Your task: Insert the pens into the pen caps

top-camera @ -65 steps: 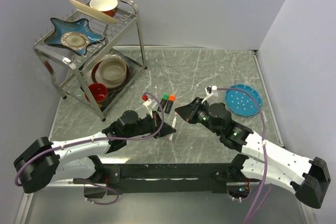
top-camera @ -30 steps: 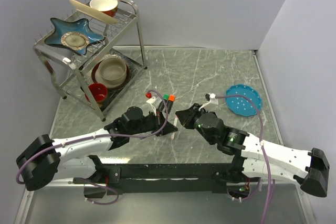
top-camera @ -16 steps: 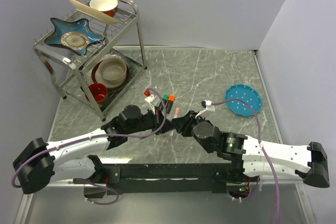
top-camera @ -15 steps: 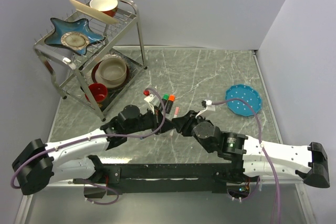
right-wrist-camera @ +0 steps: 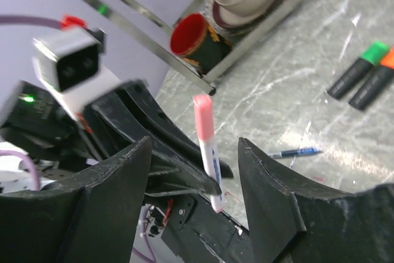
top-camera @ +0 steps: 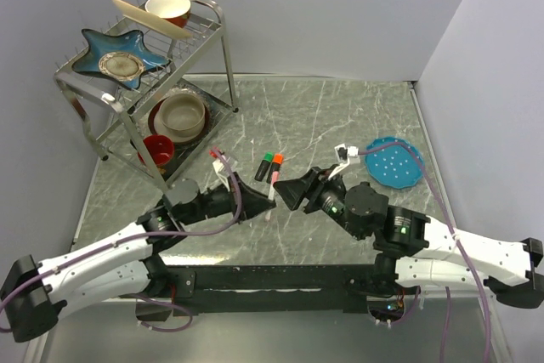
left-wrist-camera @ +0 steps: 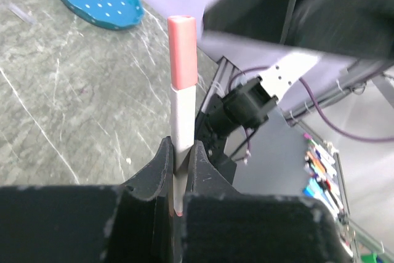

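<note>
My left gripper is shut on the thin white pen, holding it upright with the pale pink cap sitting on its top end. In the top view the left gripper and the pen are at the table's middle front. The right gripper faces them from the right. Its jaws stand wide open on either side of the capped pen without touching it. Two black highlighters, green-capped and orange-capped, lie side by side just behind. A blue ballpoint lies on the table.
A metal dish rack with bowls, a red cup and a blue star dish stands at the back left. A round blue plate with white dots lies on the right. The marble table ends at walls behind and to the right.
The right gripper's jaws have opened wide and it has risen. The left arm has risen with the pen still held.
</note>
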Robot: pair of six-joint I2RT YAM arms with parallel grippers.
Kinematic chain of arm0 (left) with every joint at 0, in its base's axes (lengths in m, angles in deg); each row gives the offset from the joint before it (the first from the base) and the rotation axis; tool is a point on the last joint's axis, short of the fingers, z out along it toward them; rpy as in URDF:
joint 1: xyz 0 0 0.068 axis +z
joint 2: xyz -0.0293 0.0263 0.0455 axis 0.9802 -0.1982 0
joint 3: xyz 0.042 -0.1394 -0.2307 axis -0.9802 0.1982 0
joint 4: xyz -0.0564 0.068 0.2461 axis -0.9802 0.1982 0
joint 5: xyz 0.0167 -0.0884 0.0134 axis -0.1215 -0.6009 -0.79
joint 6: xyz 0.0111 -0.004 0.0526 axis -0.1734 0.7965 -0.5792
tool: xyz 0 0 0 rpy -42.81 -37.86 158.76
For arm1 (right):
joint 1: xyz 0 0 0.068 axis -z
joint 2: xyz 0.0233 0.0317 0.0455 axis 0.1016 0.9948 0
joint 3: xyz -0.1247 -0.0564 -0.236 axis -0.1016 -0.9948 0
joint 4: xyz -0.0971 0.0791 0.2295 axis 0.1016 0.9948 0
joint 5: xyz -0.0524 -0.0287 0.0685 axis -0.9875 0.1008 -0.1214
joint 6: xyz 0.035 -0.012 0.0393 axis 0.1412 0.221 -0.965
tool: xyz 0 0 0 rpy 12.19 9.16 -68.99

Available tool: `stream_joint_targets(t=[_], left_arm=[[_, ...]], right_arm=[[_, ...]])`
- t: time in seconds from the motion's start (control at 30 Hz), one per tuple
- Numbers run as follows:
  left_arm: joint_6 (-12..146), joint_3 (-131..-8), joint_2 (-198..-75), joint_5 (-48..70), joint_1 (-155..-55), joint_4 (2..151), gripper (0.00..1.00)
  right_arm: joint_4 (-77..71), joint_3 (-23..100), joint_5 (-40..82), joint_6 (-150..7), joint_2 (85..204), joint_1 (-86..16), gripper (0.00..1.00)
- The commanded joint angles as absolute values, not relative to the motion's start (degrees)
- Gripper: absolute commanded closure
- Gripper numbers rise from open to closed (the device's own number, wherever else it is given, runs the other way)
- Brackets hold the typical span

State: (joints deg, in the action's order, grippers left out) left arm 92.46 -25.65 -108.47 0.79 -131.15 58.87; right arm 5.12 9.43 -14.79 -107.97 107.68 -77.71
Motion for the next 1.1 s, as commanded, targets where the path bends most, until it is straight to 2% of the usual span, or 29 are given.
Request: stream_joint_targets(t=[0.0,0.1,0.4,0.87,0.93,0.97,1.03,1.07], left_arm=[[89.8,-23.8,-104.5,-3.2,-131.0,60.3,0.99],[89.0,-23.7,-102.9,-4.3,-131.0,61.0,0.99],[88.8,-22.6,-101.3,-6.5,-131.0,61.3,0.99],[87.7,-22.6,-99.9,-6.3,-131.0,62.2,0.99],[87.9,-23.0,-100.4,-6.7,-131.0,62.1,0.99],[88.0,-23.0,-100.5,-6.8,-131.0,62.3,0.99],[88.0,-23.3,-100.6,-6.5,-131.0,62.2,0.99],[87.9,-23.5,-100.6,-6.4,-131.0,62.3,0.99]], right_arm=[[6.5,15.3,-11.2,-100.7,109.1,-78.1,0.34],[8.4,19.7,-9.4,-98.8,111.4,-78.1,0.35],[10.8,21.5,-10.4,-99.4,116.4,-78.1,0.39],[5.3,16.3,-8.3,-101.1,116.0,-78.1,0.44],[4.8,15.8,-8.3,-101.4,116.0,-78.1,0.52],[4.1,15.2,-8.3,-101.6,115.8,-78.1,0.61],[3.4,14.4,-8.2,-101.9,115.5,-78.1,0.73],[2.7,13.5,-7.8,-102.1,115.3,-78.1,0.86]])
